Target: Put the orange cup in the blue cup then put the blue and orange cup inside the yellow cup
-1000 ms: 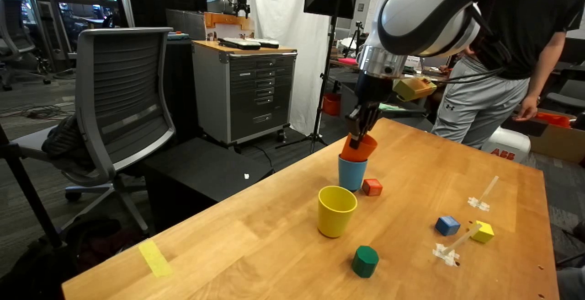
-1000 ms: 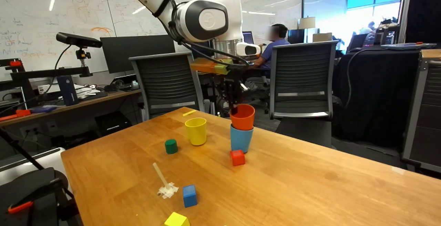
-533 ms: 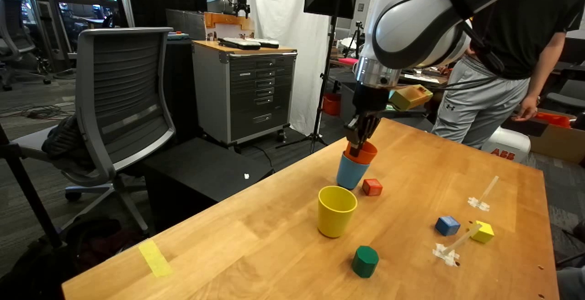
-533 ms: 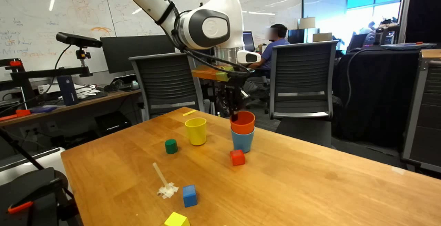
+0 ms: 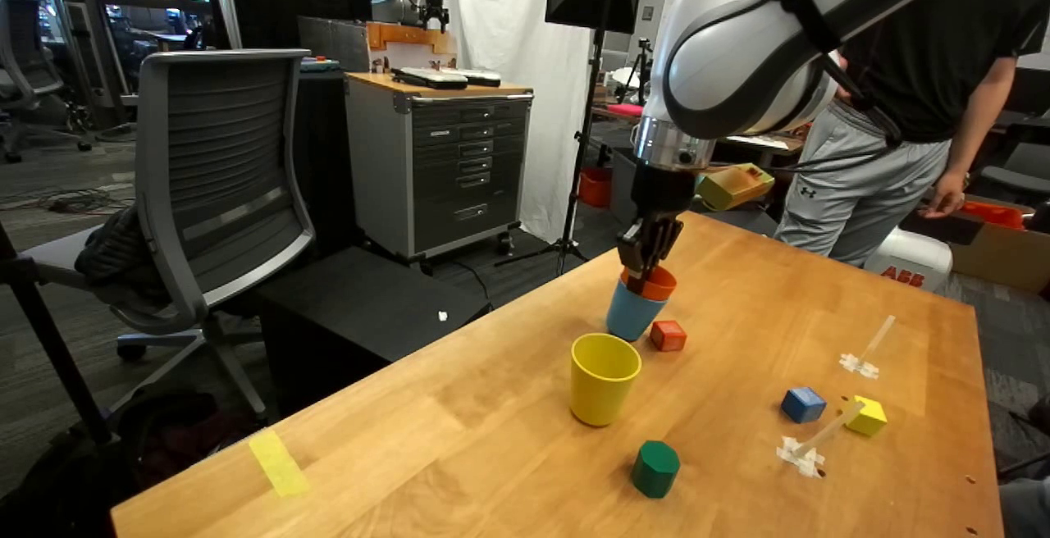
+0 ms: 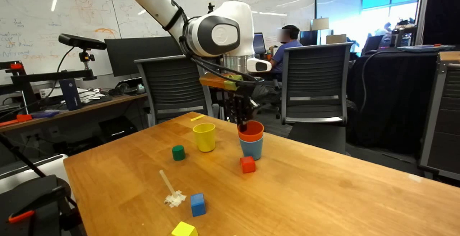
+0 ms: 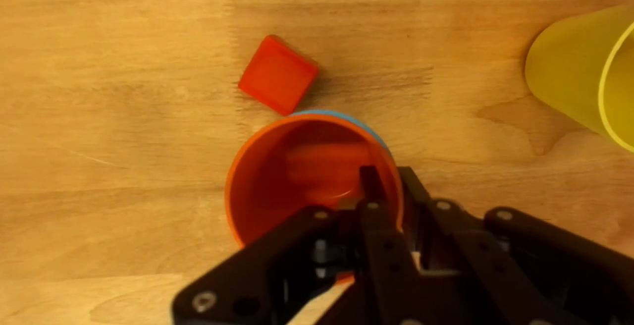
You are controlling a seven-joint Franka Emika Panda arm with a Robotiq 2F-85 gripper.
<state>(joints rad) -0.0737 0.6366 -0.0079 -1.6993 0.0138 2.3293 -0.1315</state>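
Observation:
The orange cup [image 6: 257, 132] sits nested in the blue cup [image 6: 253, 149]. In an exterior view the orange cup [image 5: 660, 284] shows only its upper part above the blue cup [image 5: 630, 314], which leans slightly. My gripper [image 7: 387, 172] is opening to let go of the orange cup's side wall, one finger inside and one outside; whether the blue wall is between them too I cannot tell. In the wrist view the orange cup [image 7: 255, 186] hides all but a thin arc of the blue rim [image 7: 360, 124]. The yellow cup [image 5: 597, 397] stands upright and empty beside them; it also shows in the wrist view [image 7: 564, 67].
A small red block [image 5: 668, 336] lies right beside the blue cup. A green block [image 5: 655, 470] lies near the yellow cup. A blue block [image 5: 804, 405], a yellow block [image 5: 871, 417] and taped sticks [image 5: 833, 428] are farther off. The table edge runs close behind the cups.
My gripper has moved down with the orange cup, which has sunk deeper into the blue cup. The blue cup has shifted and tilted slightly. The yellow cup and blocks have not moved.

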